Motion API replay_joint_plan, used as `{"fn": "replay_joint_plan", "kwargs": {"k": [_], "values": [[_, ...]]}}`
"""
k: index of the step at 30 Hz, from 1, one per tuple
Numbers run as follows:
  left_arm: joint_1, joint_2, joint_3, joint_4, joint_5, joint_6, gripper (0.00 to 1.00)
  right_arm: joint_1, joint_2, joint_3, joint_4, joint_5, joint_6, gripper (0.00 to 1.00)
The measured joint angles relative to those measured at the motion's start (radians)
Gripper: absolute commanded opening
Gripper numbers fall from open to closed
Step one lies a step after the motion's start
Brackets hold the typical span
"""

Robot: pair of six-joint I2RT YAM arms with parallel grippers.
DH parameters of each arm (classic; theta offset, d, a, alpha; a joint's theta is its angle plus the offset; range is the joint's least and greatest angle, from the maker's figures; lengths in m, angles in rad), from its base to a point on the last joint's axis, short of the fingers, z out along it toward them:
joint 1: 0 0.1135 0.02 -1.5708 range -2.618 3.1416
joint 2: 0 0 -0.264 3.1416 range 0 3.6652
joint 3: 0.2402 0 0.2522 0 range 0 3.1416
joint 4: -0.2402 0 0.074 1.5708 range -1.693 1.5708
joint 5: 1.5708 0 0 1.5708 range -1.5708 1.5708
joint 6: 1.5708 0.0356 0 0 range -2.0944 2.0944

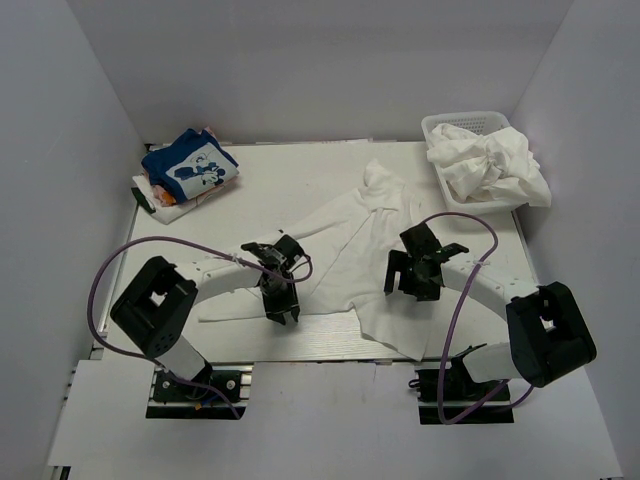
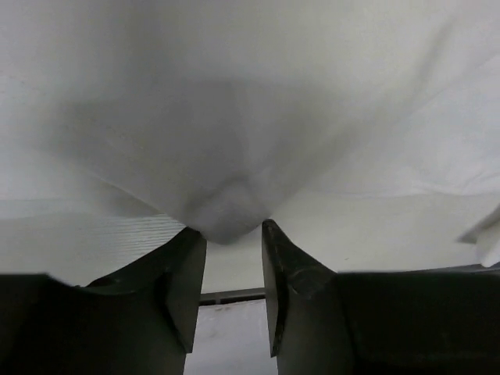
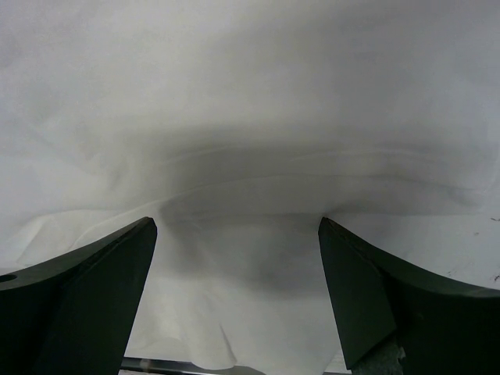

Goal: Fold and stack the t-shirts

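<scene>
Far left of the white shirt, a folded blue shirt sits on the bench, the top of the stack. My left claw is closing on a small pinch of the white shirt's near-left edge. So little cloth lies between its fingers that a pull could, I judge, slip it free or drag the whole shirt crooked. The white shirt lies spread but rumpled, bunched at its far end, so a fold made now risks pressing the wrinkles in. My right claw hangs released over the shirt's right half, grasping nothing; lifting one side alone would skew the fold. Far right of the shirt, more white shirts spill over the basket, where a wide swing could catch them.
</scene>
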Motion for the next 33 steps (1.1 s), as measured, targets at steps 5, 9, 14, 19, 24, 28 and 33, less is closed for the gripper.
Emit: {"fn": "replay_joint_plan", "kwargs": {"k": [5,9,14,19,24,28,33], "values": [[-0.002,0.011,0.015,-0.002,-0.029,-0.006,0.23,0.000,0.000,0.000,-0.003,0.014,-0.005,0.90],[-0.002,0.021,0.055,-0.022,-0.054,-0.008,0.00,0.000,0.000,0.000,-0.003,0.023,-0.018,0.90],[-0.002,0.019,0.136,-0.043,-0.062,0.006,0.00,0.000,0.000,0.000,-0.005,0.027,-0.034,0.90],[0.009,-0.017,0.256,-0.075,-0.068,0.056,0.00,0.000,0.002,0.001,-0.006,0.028,-0.053,0.90],[0.045,0.064,0.536,-0.140,-0.157,0.122,0.00,0.000,0.019,0.021,-0.011,0.032,-0.068,0.90],[0.152,0.276,0.805,-0.151,-0.211,0.190,0.00,0.000,0.028,0.035,-0.011,0.032,-0.080,0.90],[0.342,0.611,1.186,-0.194,-0.241,0.250,0.00,0.000,0.064,0.072,-0.023,0.039,-0.089,0.90]]}}
